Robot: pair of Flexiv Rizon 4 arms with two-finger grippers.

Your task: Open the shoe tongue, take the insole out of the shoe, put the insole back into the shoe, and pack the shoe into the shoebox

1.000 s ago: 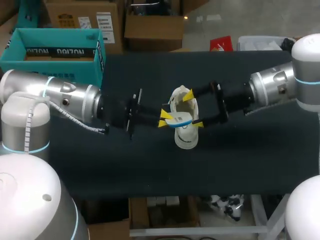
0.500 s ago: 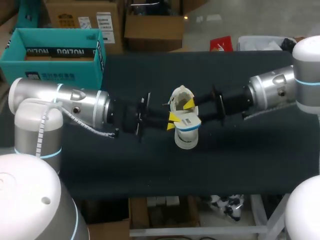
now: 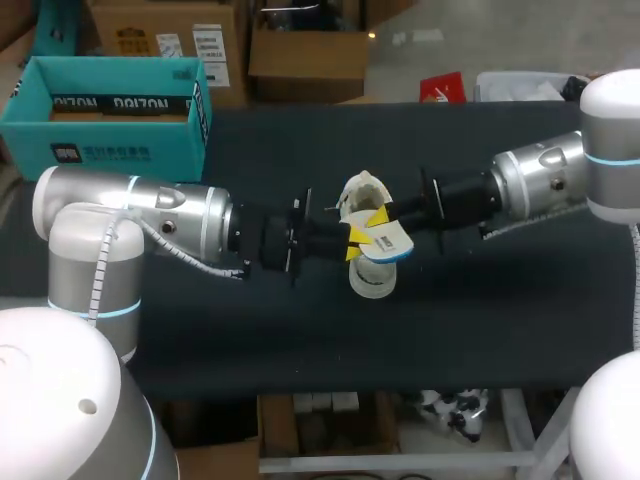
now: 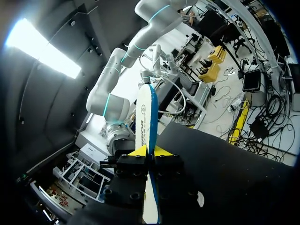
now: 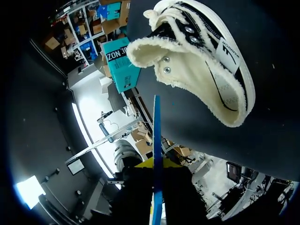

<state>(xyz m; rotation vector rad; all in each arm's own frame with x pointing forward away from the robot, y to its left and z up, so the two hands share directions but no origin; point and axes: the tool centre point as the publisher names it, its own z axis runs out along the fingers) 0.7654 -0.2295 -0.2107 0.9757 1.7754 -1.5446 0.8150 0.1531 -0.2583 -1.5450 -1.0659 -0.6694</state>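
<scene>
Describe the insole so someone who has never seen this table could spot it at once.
On the black table, find the cream shoe lying at its middle, where both arms meet. The insole is the thin flat piece just over the shoe, pinched by the left gripper as the right gripper closes on it. Unlike the shoe, it is white with a blue edge.

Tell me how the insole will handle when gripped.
The insole looks very thin edge-on, so probably light and bendy. It stands straight beyond the left gripper, suggesting some stiffness. Flat, so unlikely to roll.
</scene>
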